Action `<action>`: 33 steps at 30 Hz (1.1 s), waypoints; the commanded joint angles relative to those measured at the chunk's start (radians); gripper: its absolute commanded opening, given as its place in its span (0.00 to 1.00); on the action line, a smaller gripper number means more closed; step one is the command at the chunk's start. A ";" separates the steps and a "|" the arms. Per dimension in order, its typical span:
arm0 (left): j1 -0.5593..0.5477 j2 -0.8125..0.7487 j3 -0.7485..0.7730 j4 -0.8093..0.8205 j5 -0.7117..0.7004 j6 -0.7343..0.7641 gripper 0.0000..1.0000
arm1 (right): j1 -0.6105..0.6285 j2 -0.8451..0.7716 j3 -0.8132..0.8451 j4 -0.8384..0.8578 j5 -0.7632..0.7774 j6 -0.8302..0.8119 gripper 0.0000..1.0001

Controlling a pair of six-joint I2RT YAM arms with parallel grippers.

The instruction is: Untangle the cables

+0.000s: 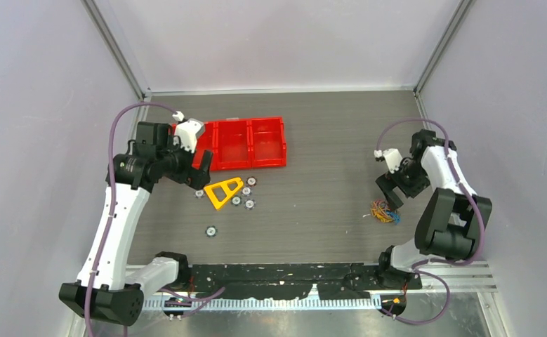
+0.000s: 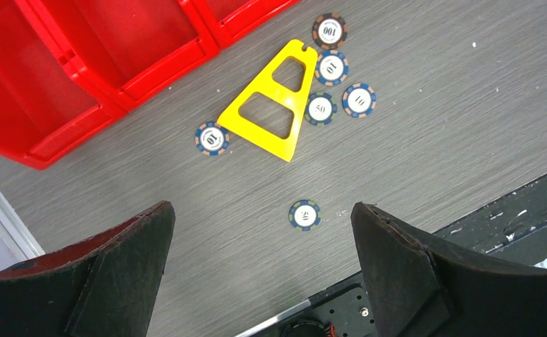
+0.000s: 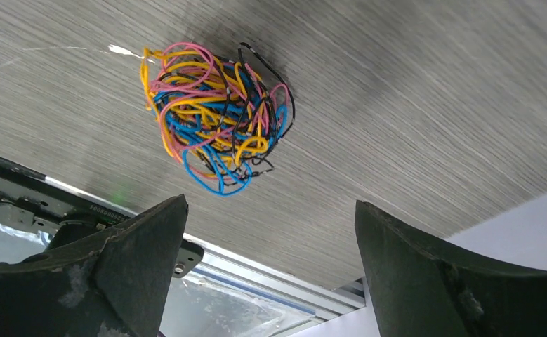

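Observation:
The cables (image 1: 383,211) are one small tangled ball of thin yellow, blue, pink and black wires lying on the grey table at the right. They fill the upper middle of the right wrist view (image 3: 214,119). My right gripper (image 1: 390,191) is open and empty, just behind and above the tangle, apart from it; in its own view it (image 3: 270,210) has jaws wide apart with the tangle ahead of them. My left gripper (image 1: 196,174) is open and empty at the far left, by the red tray, with jaws wide apart in its own view (image 2: 262,210).
A red three-compartment tray (image 1: 249,143) stands at the back left. A yellow triangular frame (image 1: 225,191) and several poker chips (image 1: 248,193) lie in front of it; one chip (image 1: 211,230) lies apart, nearer the black base strip (image 1: 291,275).

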 commanded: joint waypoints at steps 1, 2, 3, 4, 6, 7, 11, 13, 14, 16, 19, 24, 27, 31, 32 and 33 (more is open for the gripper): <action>-0.015 -0.026 -0.007 0.058 0.041 0.002 0.99 | -0.003 0.076 -0.042 0.085 0.045 -0.047 0.95; -0.016 -0.025 -0.005 0.059 0.041 0.000 0.99 | -0.003 0.088 -0.047 0.097 0.045 -0.043 0.95; -0.017 -0.024 -0.006 0.063 0.039 -0.003 0.99 | -0.003 0.114 -0.056 0.118 0.043 -0.042 0.95; -0.017 -0.025 -0.008 0.067 0.038 -0.006 0.99 | -0.003 0.127 -0.059 0.128 0.042 -0.040 0.95; -0.016 -0.028 -0.022 0.085 0.039 -0.013 0.99 | -0.003 0.169 -0.066 0.157 0.029 -0.038 0.98; -0.018 -0.033 -0.031 0.097 0.044 -0.018 0.99 | -0.002 0.178 -0.065 0.171 0.015 -0.033 0.99; -0.016 -0.047 -0.070 0.153 0.076 -0.058 0.99 | 0.018 0.226 -0.038 0.160 -0.068 -0.024 0.89; -0.017 -0.051 -0.078 0.179 0.096 -0.071 0.99 | 0.053 0.237 -0.031 0.156 -0.097 -0.020 0.78; -0.016 -0.049 -0.078 0.193 0.104 -0.075 0.99 | 0.086 0.240 -0.028 0.155 -0.108 -0.019 0.67; -0.016 -0.041 -0.071 0.203 0.125 -0.076 0.99 | 0.139 0.242 -0.012 0.147 -0.125 0.000 0.36; -0.017 -0.018 -0.048 0.196 0.173 -0.072 0.99 | 0.222 0.231 0.030 0.109 -0.186 0.025 0.08; -0.023 0.002 -0.042 0.220 0.392 -0.083 0.99 | 0.332 0.097 0.131 0.032 -0.389 0.098 0.05; -0.072 -0.006 -0.088 0.347 0.485 -0.154 0.98 | 0.400 0.009 0.179 0.017 -0.533 0.154 0.05; -0.221 0.008 -0.142 0.563 0.491 -0.236 0.92 | 0.490 -0.049 0.222 0.022 -0.646 0.239 0.06; -0.261 0.023 -0.145 0.617 0.487 -0.252 0.91 | 0.519 -0.056 0.224 0.040 -0.658 0.273 0.06; -0.301 0.042 -0.144 0.656 0.486 -0.272 0.91 | 0.528 -0.070 0.223 0.049 -0.678 0.304 0.05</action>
